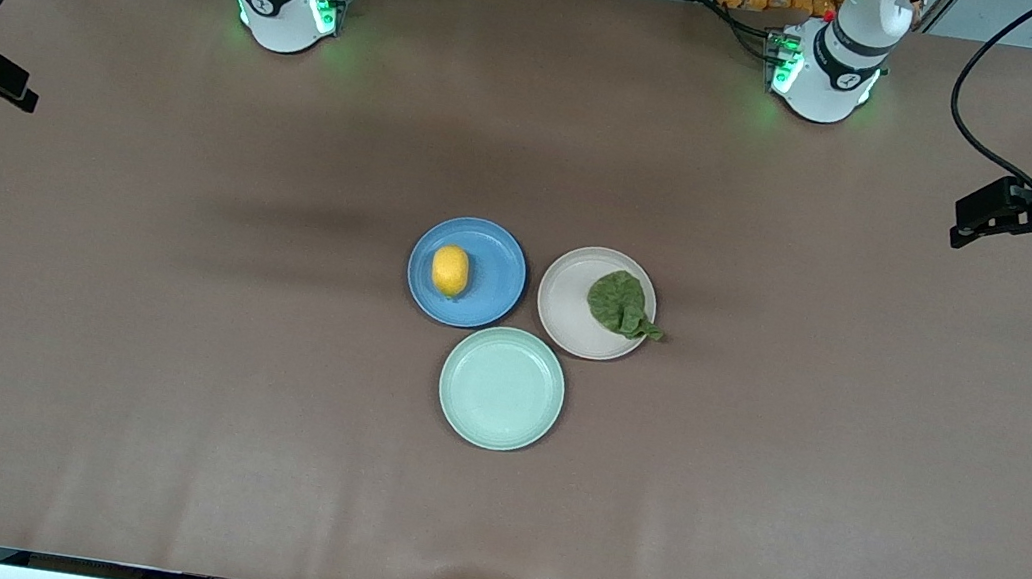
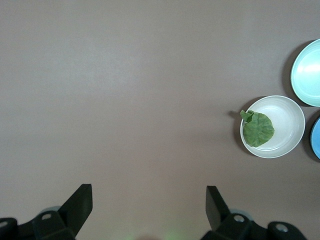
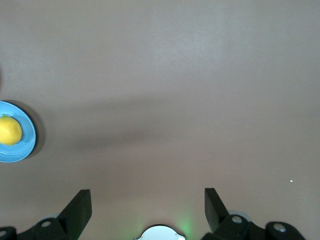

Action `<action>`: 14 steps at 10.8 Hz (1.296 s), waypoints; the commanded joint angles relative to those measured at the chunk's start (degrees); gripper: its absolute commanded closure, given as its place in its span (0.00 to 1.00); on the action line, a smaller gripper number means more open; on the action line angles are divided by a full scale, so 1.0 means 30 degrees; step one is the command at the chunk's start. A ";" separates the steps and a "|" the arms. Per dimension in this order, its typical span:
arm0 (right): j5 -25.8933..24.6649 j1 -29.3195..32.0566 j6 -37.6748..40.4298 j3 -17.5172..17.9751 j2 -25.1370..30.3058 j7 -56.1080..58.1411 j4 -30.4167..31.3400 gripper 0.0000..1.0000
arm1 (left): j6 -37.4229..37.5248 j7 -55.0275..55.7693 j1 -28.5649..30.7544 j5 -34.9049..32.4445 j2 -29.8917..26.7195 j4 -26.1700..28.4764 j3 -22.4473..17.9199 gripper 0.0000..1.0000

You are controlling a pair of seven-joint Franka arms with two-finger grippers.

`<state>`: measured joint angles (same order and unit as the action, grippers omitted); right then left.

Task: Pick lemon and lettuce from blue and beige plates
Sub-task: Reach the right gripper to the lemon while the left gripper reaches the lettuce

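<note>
Brown matte tabletop [image 1: 163, 361], faintly creased toward the front camera. Nothing picked yet: both items sit on their plates, so the whole task appears to remain.

Lemon [image 1: 450, 270]: small yellow oval, dimpled skin, lying on the blue plate [image 1: 492, 256], which sits toward the right arm's end of the plate cluster. Lettuce [image 1: 619, 303]: dark green, wrinkled, limp-looking leaf on the beige plate [image 1: 564, 306], its pointed tip hanging over the rim toward the left arm's end. Plates round, shallow, matte, rims close together. A mint-green plate [image 1: 502, 389] lies nearer the front camera, bare.

Left gripper [image 2: 149, 197]: fingers spread apart, holding nothing, high over bare tabletop at the left arm's end. Right gripper [image 3: 148, 197]: fingers likewise spread and unloaded, over bare tabletop at the right arm's end. Both well apart from the plates.
</note>
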<state>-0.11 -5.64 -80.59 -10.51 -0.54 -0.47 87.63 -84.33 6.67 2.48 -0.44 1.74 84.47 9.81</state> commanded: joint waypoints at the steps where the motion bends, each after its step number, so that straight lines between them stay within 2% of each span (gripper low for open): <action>1: 0.0272 0.0062 0.0203 -0.0040 -0.0055 -0.0252 -0.0178 0.00 | 0.0423 -0.0466 0.0053 0.0235 0.0003 -0.0207 -0.0077 0.00; 4: 0.0271 0.0062 0.0203 -0.0069 -0.0055 -0.0252 -0.0178 0.00 | 0.0453 -0.0289 -0.0240 -0.1490 0.0937 0.0055 0.0418 0.00; 9: 0.0388 -0.0170 -0.0292 -0.0011 -0.0491 -0.0164 0.0960 0.00 | 0.0249 -0.0116 -0.0385 -0.0825 0.2957 0.0320 0.0596 0.00; 11: 0.0418 -0.0870 -0.0849 0.0105 -0.0961 -0.0047 0.1490 0.00 | -0.0626 0.2766 -0.0590 0.1021 0.4188 0.0669 0.0626 0.00; 13: 0.0476 -0.1518 -0.1899 0.0833 -0.1924 -0.0250 0.1550 0.00 | -0.2206 0.5409 -0.2224 0.1026 0.5475 0.1022 0.0626 0.00; 14: 0.1173 -0.1752 -0.2747 0.1245 -0.2539 -0.0281 0.1667 0.00 | -0.2968 0.7163 -0.2928 0.1026 0.6411 0.0965 0.0626 0.00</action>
<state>1.51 -10.22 -86.40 -8.45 -5.98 -0.57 92.52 -90.81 21.67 -3.20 1.72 17.84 87.80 11.86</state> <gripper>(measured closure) 0.000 0.000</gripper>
